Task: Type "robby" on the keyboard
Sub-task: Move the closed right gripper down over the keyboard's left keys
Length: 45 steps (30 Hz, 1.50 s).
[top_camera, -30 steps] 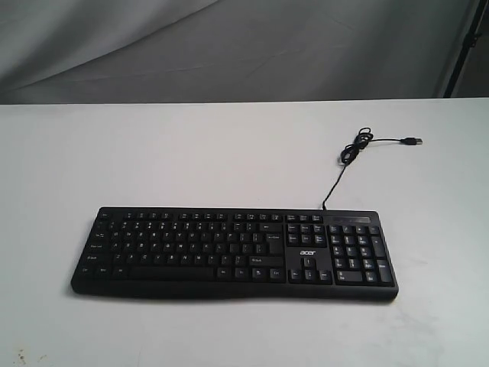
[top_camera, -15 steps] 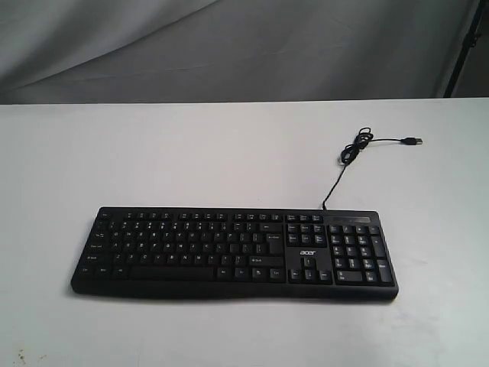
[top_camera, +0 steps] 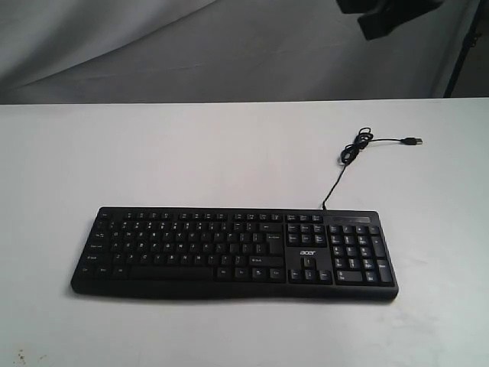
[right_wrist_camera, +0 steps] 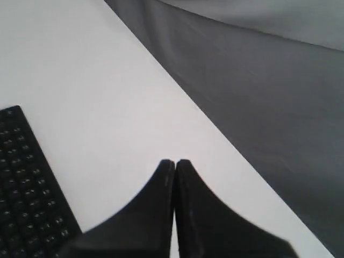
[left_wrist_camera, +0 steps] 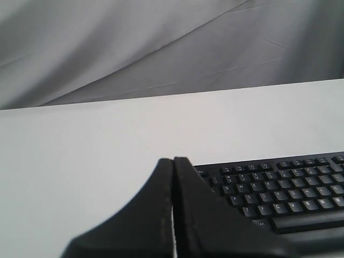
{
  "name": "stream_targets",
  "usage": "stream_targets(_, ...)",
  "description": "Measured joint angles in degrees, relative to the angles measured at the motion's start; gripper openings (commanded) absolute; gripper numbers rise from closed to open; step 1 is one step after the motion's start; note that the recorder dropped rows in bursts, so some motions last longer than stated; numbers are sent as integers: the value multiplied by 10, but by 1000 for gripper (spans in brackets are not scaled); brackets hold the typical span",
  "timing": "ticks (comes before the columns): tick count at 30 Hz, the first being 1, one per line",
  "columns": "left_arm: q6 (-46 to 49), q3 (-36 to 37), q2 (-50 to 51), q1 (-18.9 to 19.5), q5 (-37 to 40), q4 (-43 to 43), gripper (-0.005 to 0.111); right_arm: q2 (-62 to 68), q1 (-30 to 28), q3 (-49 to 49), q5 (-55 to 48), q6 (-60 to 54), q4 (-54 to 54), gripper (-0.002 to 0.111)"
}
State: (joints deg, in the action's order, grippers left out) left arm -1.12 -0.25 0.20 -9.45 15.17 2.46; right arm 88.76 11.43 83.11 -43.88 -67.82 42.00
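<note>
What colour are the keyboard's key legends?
White, on black keys of the keyboard; clearest in the left wrist view.

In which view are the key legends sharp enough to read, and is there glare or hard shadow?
Exterior view: even, soft light, no glare; the keyboard casts only a thin shadow at its near edge; legends too small to read. Left wrist view: legends sharp enough to read; the left gripper is a dark, soft shape. Right wrist view: keys most blurred; the right gripper likewise dark.
</note>
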Motion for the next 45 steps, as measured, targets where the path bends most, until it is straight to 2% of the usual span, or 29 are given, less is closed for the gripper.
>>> stream_targets(4, 0, 0, 0, 0, 0, 0, 0, 53, 4, 13, -49, -45, 70, 0)
stream_targets(8, 0, 0, 0, 0, 0, 0, 0, 99, 28, 13, -62, -69, 84, 0)
stream_targets(24, 0, 0, 0, 0, 0, 0, 0, 198, 223, 13, -5, -110, 40, 0)
stream_targets(45, 0, 0, 0, 0, 0, 0, 0, 326, 276, 28, 78, -126, 19, 0)
